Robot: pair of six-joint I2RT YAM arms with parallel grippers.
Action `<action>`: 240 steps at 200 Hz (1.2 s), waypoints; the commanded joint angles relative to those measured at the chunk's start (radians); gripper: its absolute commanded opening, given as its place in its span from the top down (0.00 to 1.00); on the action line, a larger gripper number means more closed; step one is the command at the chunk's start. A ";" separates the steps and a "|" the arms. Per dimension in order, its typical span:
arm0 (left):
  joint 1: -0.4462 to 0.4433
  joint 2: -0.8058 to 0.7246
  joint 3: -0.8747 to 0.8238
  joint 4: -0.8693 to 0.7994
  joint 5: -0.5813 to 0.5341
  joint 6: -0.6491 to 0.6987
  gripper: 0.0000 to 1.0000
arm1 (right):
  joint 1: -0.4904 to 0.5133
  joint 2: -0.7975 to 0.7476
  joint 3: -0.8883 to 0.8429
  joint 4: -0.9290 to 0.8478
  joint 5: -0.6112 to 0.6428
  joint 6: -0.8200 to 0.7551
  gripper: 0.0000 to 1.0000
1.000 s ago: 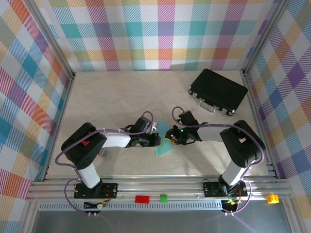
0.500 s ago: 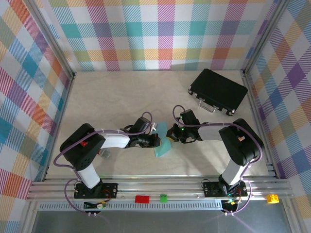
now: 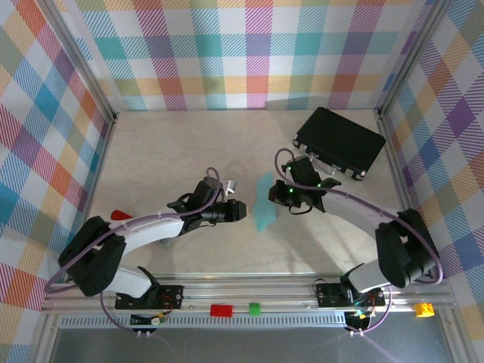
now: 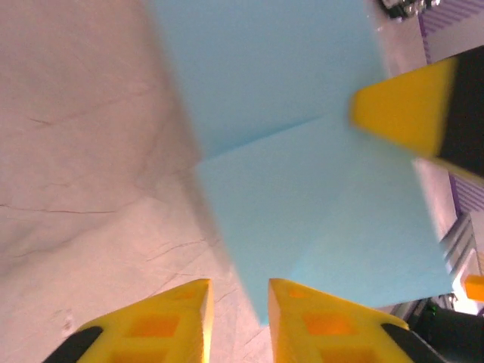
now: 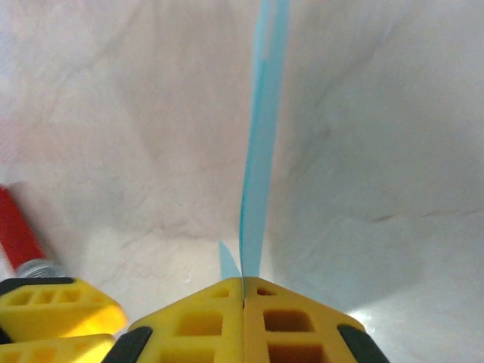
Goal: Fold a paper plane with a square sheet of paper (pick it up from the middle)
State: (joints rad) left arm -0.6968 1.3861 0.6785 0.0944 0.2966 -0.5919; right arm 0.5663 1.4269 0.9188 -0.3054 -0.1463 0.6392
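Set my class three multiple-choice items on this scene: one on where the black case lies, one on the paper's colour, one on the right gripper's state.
1. Where on the table does the black case lie?
A near left corner; B far right corner; C under the paper.
2. What colour is the sheet of paper?
A light blue; B red; C white.
3. How is the right gripper?
A wide open; B shut on the paper; C shut on the case.

Answers:
1 B: the top view shows the case by the far right walls.
2 A: the sheet shows light blue in every view.
3 B: in the right wrist view, the fingers are closed together and the paper's edge rises from between them.
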 commanded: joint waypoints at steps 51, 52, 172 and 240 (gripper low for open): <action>0.123 -0.267 -0.095 -0.214 -0.288 -0.100 0.60 | 0.246 0.178 0.315 -0.637 0.872 -0.164 0.94; 0.126 -0.272 -0.097 -0.220 -0.292 -0.102 0.60 | 0.249 0.182 0.316 -0.639 0.879 -0.160 0.94; 0.243 -0.695 -0.162 -0.562 -0.533 -0.157 0.47 | 0.420 0.506 0.520 -0.276 0.282 -0.030 0.72; 0.244 -0.505 -0.165 -0.322 -0.209 -0.089 0.57 | 0.161 0.281 0.157 0.141 -0.189 0.131 0.59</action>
State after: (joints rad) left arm -0.4618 0.7990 0.5266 -0.3729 -0.0952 -0.7155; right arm 0.8139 1.7973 1.2026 -0.3473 -0.1371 0.6849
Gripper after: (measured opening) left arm 0.444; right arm 0.459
